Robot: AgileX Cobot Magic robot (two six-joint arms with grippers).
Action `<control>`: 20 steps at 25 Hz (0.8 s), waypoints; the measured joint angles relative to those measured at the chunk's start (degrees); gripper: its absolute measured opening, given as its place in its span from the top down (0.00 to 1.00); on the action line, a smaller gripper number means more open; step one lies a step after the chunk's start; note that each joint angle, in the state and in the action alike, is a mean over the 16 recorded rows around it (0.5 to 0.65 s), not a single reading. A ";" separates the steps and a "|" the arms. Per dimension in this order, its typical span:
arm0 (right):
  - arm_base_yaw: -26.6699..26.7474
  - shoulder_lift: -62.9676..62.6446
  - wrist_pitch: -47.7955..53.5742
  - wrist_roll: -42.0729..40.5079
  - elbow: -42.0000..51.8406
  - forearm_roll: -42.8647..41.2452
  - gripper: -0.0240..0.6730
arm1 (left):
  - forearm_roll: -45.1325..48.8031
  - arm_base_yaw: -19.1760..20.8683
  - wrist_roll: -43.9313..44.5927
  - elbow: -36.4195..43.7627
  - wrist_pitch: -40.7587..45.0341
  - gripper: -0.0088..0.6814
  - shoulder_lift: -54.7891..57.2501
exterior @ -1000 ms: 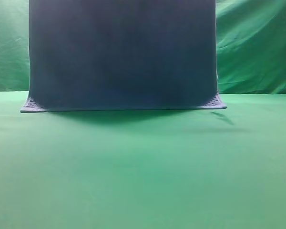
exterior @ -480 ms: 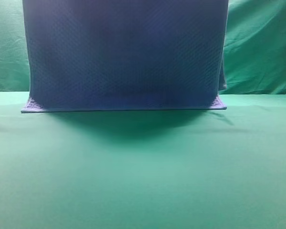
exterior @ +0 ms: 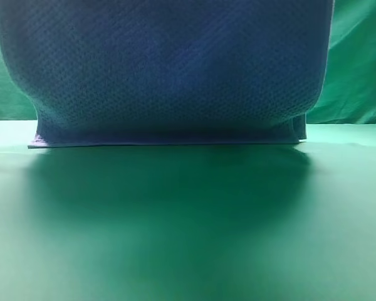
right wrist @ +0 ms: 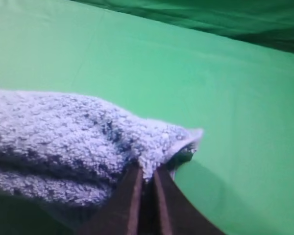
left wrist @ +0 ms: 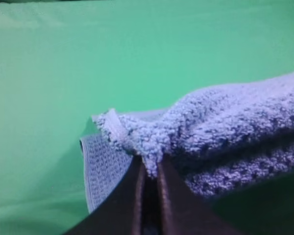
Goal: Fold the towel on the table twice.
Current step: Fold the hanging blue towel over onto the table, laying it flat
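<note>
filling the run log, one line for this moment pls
left gripper: shut on towel | right gripper: shut on towel | towel: lifted, far edge on table

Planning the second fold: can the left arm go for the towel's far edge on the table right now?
Probably not: the left gripper is shut on the towel, as is the right gripper, holding it lifted over the table.

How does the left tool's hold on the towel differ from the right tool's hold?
The left tool pinches a corner of the towel with the pale hem showing and cloth trailing to the right in its view; the right tool pinches a corner with cloth trailing left. Below the left tool a flat waffle layer shows; none below the right. Both are shut on bunched cloth above the table.
</note>
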 joint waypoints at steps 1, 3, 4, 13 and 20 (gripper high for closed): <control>0.06 -2.23 -1.18 0.24 3.68 0.38 0.97 | -0.60 -0.07 -0.03 3.28 -1.09 0.99 -2.11; 0.18 -6.81 -3.50 0.71 11.04 1.34 0.97 | -1.92 -0.18 -0.08 9.47 -2.90 0.99 -6.37; 0.24 -9.15 -4.58 0.92 14.63 1.90 0.97 | -2.62 -0.22 -0.10 12.41 -3.62 0.99 -8.47; 0.55 -28.64 -8.18 1.83 39.32 8.28 0.97 | -9.95 -0.48 -0.15 33.37 -5.17 0.99 -26.55; 0.57 -38.60 -4.88 1.93 48.66 13.48 0.97 | -13.93 -0.50 -0.15 45.01 -3.67 0.99 -37.19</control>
